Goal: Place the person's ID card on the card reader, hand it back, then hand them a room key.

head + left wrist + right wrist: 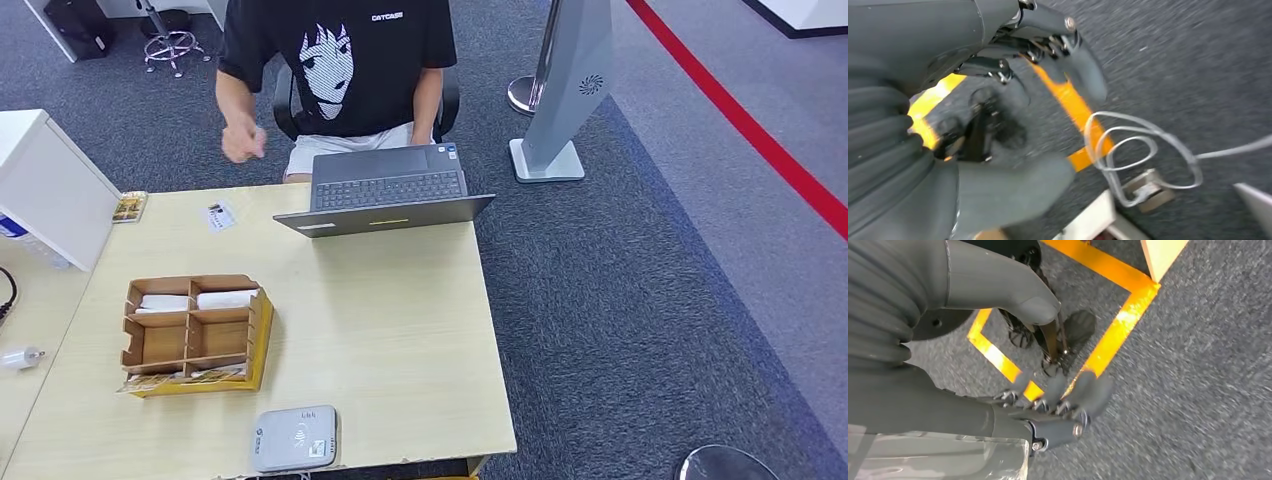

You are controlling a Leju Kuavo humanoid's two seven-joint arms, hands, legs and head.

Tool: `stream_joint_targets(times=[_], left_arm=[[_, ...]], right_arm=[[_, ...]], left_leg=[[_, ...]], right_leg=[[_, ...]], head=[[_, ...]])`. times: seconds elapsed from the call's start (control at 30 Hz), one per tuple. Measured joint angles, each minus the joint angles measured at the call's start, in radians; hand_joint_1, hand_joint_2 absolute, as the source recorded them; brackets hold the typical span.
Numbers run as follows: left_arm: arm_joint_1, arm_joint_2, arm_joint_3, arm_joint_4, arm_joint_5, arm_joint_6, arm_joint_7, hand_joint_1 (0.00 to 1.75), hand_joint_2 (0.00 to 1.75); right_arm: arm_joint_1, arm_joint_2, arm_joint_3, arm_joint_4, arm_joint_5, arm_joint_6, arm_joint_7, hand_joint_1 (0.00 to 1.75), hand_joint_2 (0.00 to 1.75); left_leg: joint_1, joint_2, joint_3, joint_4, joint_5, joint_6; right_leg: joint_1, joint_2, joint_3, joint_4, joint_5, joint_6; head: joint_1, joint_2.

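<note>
Across the pale wooden table (400,330) from the robot, a seated person in a black T-shirt (335,60) holds a loosely closed hand (242,143) just beyond the far edge, behind an open laptop (385,190). Left of the laptop a small ID card (220,215) lies flat; nearer the robot sit a cardboard organizer (193,333) with white room keys (225,299) and, at the near edge, a grey card reader (295,437). Both robot hands hang over carpet, the left hand (1013,100) and right hand (1048,365) empty with fingers apart.
</note>
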Motion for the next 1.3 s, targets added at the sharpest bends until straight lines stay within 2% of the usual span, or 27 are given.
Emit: stream_joint_targets(times=[0.13,0.2,0.33,0.47,0.6,0.67,0.7,0.73,0.8,0.83,0.87,1.0,1.3], left_arm=[[-0.002,0.008,-0.043,0.072,-0.093,0.012,0.205,1.75,1.75],[-0.001,0.006,-0.078,0.095,-0.141,0.01,0.252,1.75,1.75],[0.002,0.0,-0.124,0.115,-0.186,-0.002,0.265,1.75,1.75],[0.002,-0.001,-0.136,0.121,-0.203,-0.009,0.268,1.75,1.75],[0.008,-0.002,-0.23,0.141,-0.271,-0.032,0.294,1.75,1.75],[0.01,-0.001,-0.246,0.144,-0.273,-0.033,0.295,1.75,1.75],[0.01,-0.001,-0.25,0.145,-0.274,-0.033,0.295,1.75,1.75],[0.011,-0.001,-0.253,0.146,-0.274,-0.033,0.295,1.59,1.75],[0.011,-0.001,-0.26,0.147,-0.275,-0.033,0.296,0.75,1.75],[0.011,-0.001,-0.263,0.147,-0.281,-0.035,0.298,0.31,1.75],[0.012,0.0,-0.27,0.147,-0.292,-0.039,0.303,0.03,1.75],[0.028,0.014,-0.346,0.147,-0.322,-0.055,0.32,0.0,1.75],[0.069,0.052,-0.553,0.144,-0.244,-0.059,0.319,0.0,1.75]], right_arm=[[0.014,-0.002,0.064,0.005,0.137,0.075,0.088,1.75,1.75],[0.021,-0.003,0.122,0.007,0.223,0.096,0.134,1.72,1.75],[0.029,-0.003,0.182,0.008,0.271,0.115,0.168,1.48,1.75],[0.032,-0.003,0.199,0.009,0.287,0.118,0.18,1.48,1.75],[0.047,-0.003,0.291,0.012,0.347,0.126,0.218,1.48,1.75],[0.049,-0.003,0.305,0.012,0.349,0.127,0.219,1.48,1.75],[0.05,-0.003,0.309,0.012,0.349,0.127,0.22,1.37,1.75],[0.05,-0.003,0.313,0.012,0.349,0.127,0.22,1.0,1.75],[0.051,-0.003,0.316,0.012,0.349,0.128,0.22,0.26,1.75],[0.051,-0.003,0.317,0.012,0.351,0.131,0.22,0.0,1.75],[0.052,-0.004,0.322,0.012,0.352,0.137,0.219,0.0,1.75],[0.066,-0.013,0.386,0.008,0.329,0.161,0.213,0.0,1.75],[0.107,-0.045,0.582,-0.023,0.172,0.175,0.198,0.0,1.75]], left_leg=[[0.0,0.0,0.0,0.0,0.0,0.0],[0.0,0.0,0.0,0.0,0.0,0.0],[0.0,0.0,0.0,0.0,0.0,0.0],[0.0,0.0,0.0,0.0,0.0,0.0],[0.0,0.0,0.0,0.0,0.0,0.0],[0.0,0.0,0.0,0.0,0.0,0.0],[0.0,0.0,0.0,0.0,0.0,0.0],[0.0,0.0,0.0,0.0,0.0,0.0],[0.0,0.0,0.0,0.0,0.0,0.0],[0.0,0.0,0.0,0.0,0.0,0.0],[0.0,0.0,0.0,0.0,0.0,0.0],[0.0,0.0,0.0,0.0,0.0,0.0],[0.0,0.0,0.0,0.0,0.0,0.0]], right_leg=[[0.0,0.0,0.0,0.0,0.0,0.0],[0.0,0.0,0.0,0.0,0.0,0.0],[0.0,0.0,0.0,0.0,0.0,0.0],[0.0,0.0,0.0,0.0,0.0,0.0],[0.0,0.0,0.0,0.0,0.0,0.0],[0.0,0.0,0.0,0.0,0.0,0.0],[0.0,0.0,0.0,0.0,0.0,0.0],[0.0,0.0,0.0,0.0,0.0,0.0],[0.0,0.0,0.0,0.0,0.0,0.0],[0.0,0.0,0.0,0.0,0.0,0.0],[0.0,0.0,0.0,0.0,0.0,0.0],[0.0,0.0,0.0,0.0,0.0,0.0],[0.0,0.0,0.0,0.0,0.0,0.0]], head=[[0.0,0.0],[0.0,0.0],[0.0,0.0],[0.0,0.0],[0.0,0.0],[0.0,0.0],[0.0,0.0],[0.0,0.0],[0.0,0.0],[0.0,0.0],[0.0,0.0],[0.0,0.0],[0.0,0.0]])
